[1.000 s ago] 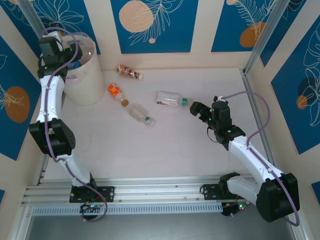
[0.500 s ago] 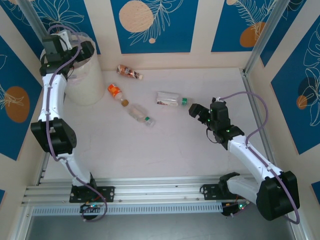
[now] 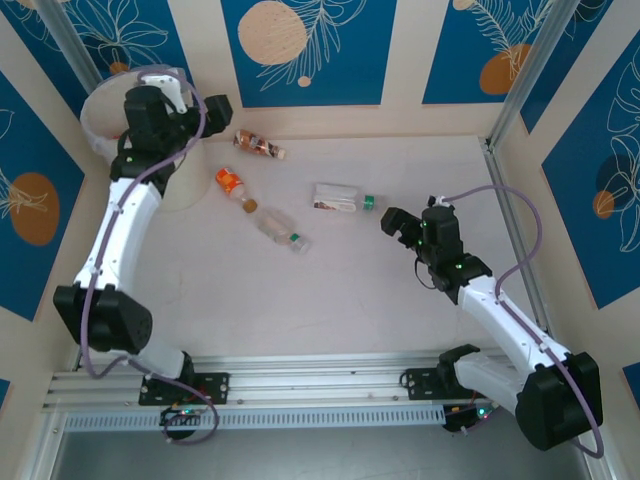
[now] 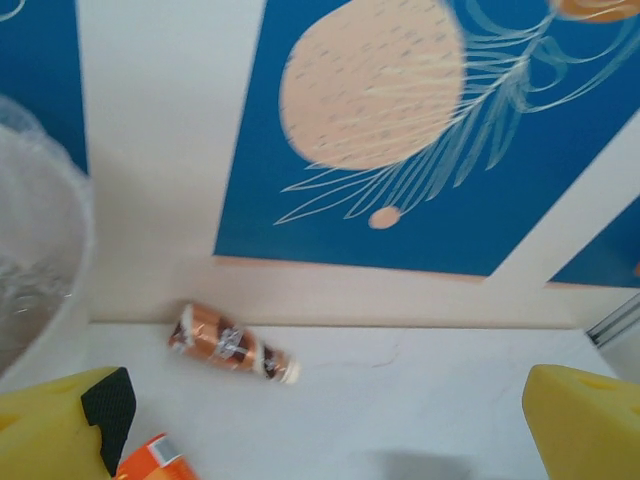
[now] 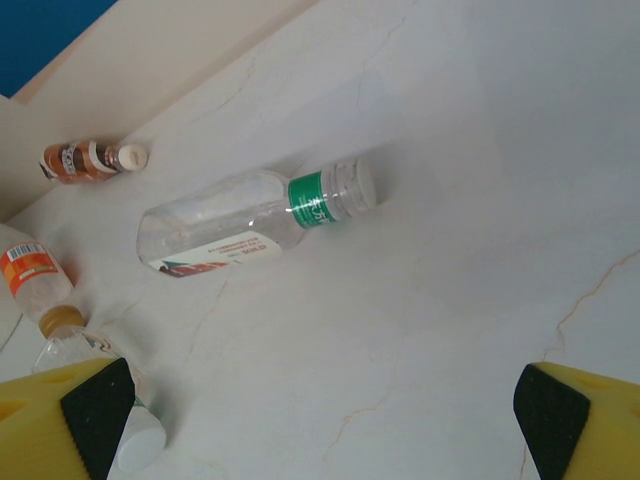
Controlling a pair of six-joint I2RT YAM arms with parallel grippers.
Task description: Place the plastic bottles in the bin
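1. Surroundings: pale tabletop [image 3: 330,290] w/ thin marble-like veins. It's boxed in by cream walls w/ blue panels [image 3: 305,50] showing peach discs & white leaf outlines. An aluminium rail [image 3: 300,385] runs along the near edge by the arm bases.
2. The bin [image 3: 97,118] sits in the far-left corner: round, cream-white, w/ a thin crinkly translucent bag over the rim. In the top view the L arm crosses over it & hides much of its mouth & wall.
3. The L gripper [image 3: 222,104] is up by the back wall, just right of the bin. Its yellow fingers [image 4: 50,430] w/ black pads are spread wide, nothing betw. them.
4. The brown-label bottle [image 3: 258,145] lies at the foot of the back wall, near the L gripper. It's small, w/ a pale cap.
5. The orange-label bottle [image 3: 231,182] lies on its side near the bin's base, tan cap pointing toward mid-table.
6. The white-cap bottle [image 3: 280,228] is clear & lies just past the orange one's cap. Can't tell if they touch.
7. The green-band bottle [image 3: 340,197] lies mid-table on its side: smooth clear plastic, dark-red print along one side, cap toward the R gripper.
8. The R gripper [image 3: 393,220] is near that cap but apart from it, bare tabletop betw. Its jaws are spread wide & empty.
9. All 4 bottles are out on the table, outside the bin.
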